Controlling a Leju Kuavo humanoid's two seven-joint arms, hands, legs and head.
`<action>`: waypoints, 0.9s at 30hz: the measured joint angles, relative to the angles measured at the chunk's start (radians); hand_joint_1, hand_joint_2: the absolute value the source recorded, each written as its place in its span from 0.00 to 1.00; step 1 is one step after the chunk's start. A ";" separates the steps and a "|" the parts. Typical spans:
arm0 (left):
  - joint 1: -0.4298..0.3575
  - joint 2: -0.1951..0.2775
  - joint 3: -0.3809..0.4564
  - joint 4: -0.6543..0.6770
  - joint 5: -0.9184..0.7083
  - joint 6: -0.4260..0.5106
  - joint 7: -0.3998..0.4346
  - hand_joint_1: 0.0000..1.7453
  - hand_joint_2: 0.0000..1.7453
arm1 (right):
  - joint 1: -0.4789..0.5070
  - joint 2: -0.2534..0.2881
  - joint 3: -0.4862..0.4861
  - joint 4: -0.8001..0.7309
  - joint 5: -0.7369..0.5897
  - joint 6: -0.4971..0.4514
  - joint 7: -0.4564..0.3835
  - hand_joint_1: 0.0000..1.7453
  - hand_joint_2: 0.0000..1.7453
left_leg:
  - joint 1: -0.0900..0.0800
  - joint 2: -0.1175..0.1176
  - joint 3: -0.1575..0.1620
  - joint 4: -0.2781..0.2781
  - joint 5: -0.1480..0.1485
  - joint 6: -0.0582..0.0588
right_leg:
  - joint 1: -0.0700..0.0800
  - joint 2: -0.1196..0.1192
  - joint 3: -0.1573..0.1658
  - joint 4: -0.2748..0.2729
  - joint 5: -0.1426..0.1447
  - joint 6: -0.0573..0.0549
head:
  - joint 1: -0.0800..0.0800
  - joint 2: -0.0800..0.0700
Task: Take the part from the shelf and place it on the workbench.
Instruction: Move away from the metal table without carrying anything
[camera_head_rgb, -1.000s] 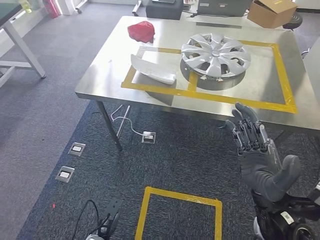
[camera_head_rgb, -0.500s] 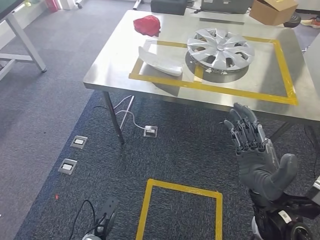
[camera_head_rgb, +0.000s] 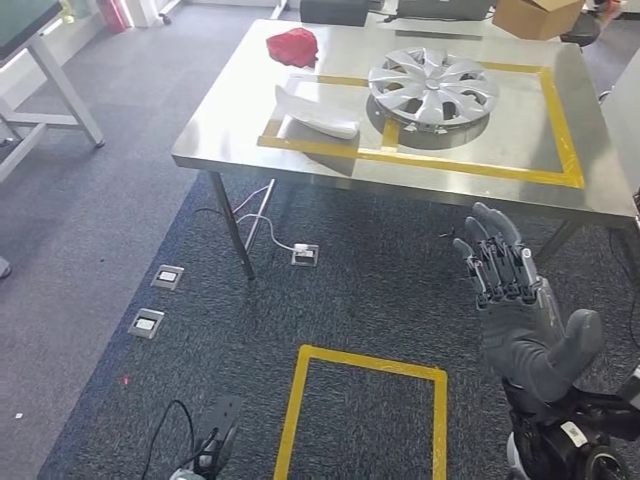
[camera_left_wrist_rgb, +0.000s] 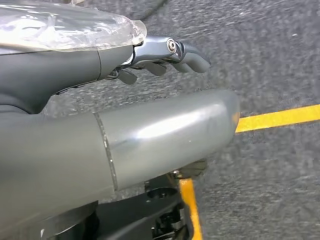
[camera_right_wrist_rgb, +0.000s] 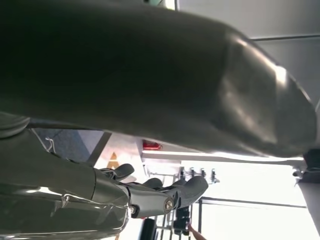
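Nearest, the robot's right hand (camera_head_rgb: 521, 310) hovers over the carpet, raised, fingers spread, holding nothing; the left hand (camera_left_wrist_rgb: 124, 120), low by yellow floor tape (camera_left_wrist_rgb: 279, 118), has its fingers extended and is also empty. Beyond, on the steel workbench (camera_head_rgb: 226, 130), a silver hubcap (camera_head_rgb: 432, 88) rests inside a yellow-taped rectangle, likely the drop zone, with a white curved part (camera_head_rgb: 315, 112) nearer the left edge and a red cloth (camera_head_rgb: 293, 46) at the far-left corner.

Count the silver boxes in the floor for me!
3: two side by side on the grey carpet, one and one, and a third under the table's front edge, with a white cable.
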 joint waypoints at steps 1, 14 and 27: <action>0.000 0.000 0.000 0.000 0.000 0.000 0.000 0.00 0.00 | 0.000 0.001 0.000 0.000 0.000 0.000 0.000 0.00 0.00 | 0.002 0.000 -0.022 0.058 -0.049 -0.003 | -0.001 -0.002 -0.011 0.000 0.009 -0.005 | -0.002 0.000; 0.005 0.001 0.000 0.000 0.010 0.006 -0.003 0.00 0.00 | -0.005 0.008 0.001 0.009 -0.002 0.000 -0.002 0.00 0.00 | -0.004 0.002 0.141 -0.062 -0.049 0.038 | 0.007 -0.002 -0.117 0.045 0.066 0.026 | -0.007 0.000; 0.004 -0.001 0.000 0.000 -0.003 -0.001 0.007 0.00 0.00 | 0.001 0.008 -0.003 0.018 -0.002 -0.005 -0.014 0.00 0.00 | 0.001 0.005 0.058 -0.056 0.020 0.036 | -0.002 0.003 -0.021 0.092 -0.024 0.041 | 0.003 0.000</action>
